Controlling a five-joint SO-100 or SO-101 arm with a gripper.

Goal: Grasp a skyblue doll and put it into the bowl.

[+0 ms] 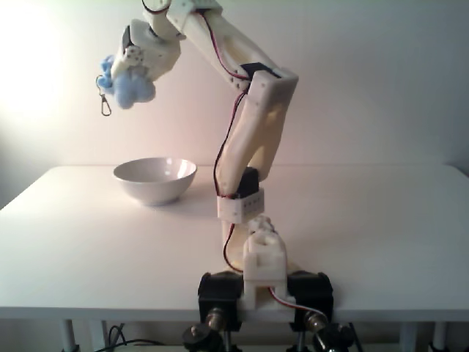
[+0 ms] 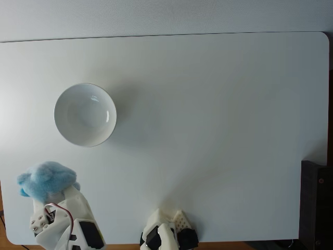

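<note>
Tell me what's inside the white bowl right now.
Nothing: the bowl shows a bare white inside from above. The blue doll hangs high in the gripper, its clip dangling. The jaws' hold is partly covered by fluff.

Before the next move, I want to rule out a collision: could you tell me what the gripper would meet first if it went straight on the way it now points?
The gripper, shut on the skyblue doll, points down and leftward. That line seems to reach bare table left of the bowl; depth is uncertain.

Skyblue doll (image 1: 130,86) aloft; bowl (image 1: 155,180) empty
</note>
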